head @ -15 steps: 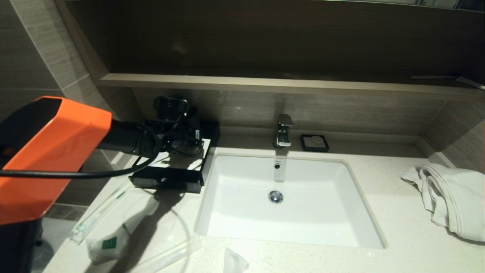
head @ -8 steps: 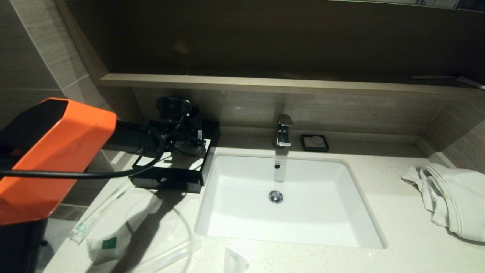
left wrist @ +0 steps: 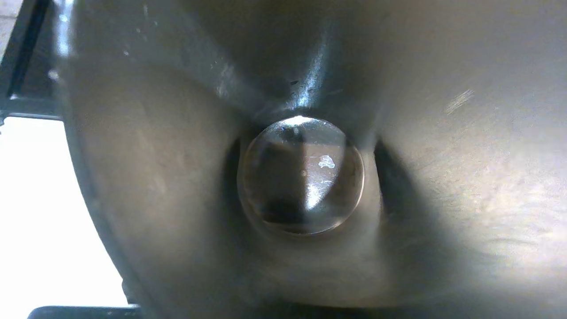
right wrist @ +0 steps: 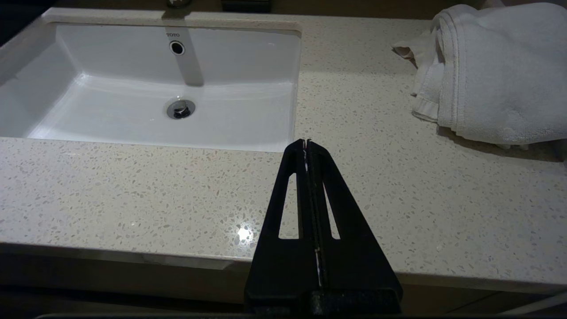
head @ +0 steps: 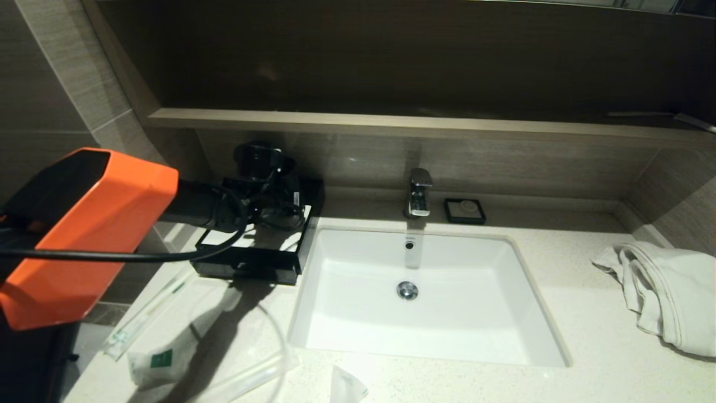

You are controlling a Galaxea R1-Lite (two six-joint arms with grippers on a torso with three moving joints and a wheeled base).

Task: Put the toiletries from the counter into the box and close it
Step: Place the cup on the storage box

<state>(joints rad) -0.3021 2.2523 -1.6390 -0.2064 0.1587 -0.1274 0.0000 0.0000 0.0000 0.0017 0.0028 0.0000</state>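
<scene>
The black box (head: 246, 270) with its white top panel (head: 279, 242) stands on the counter (head: 582, 358) left of the sink. My left gripper (head: 278, 197) reaches over the box top, shut on a dark grey cup (left wrist: 301, 177) whose inside and round base fill the left wrist view. Toiletries lie in front of the box: a long thin packet (head: 146, 314), a pouch with a green square (head: 161, 358), another long packet (head: 253, 374) and a small pouch (head: 347, 386). My right gripper (right wrist: 306, 144) is shut and empty over the front of the counter.
A white sunken sink (head: 425, 347) takes up the middle, with a chrome tap (head: 418, 193) behind it. A small black soap dish (head: 464, 210) sits beside the tap. A crumpled white towel (head: 665, 296) lies at the right. A wooden shelf (head: 391, 124) overhangs the back.
My left arm has shifted slightly right and farther over the box, the cup going with it. Nothing else has moved.
</scene>
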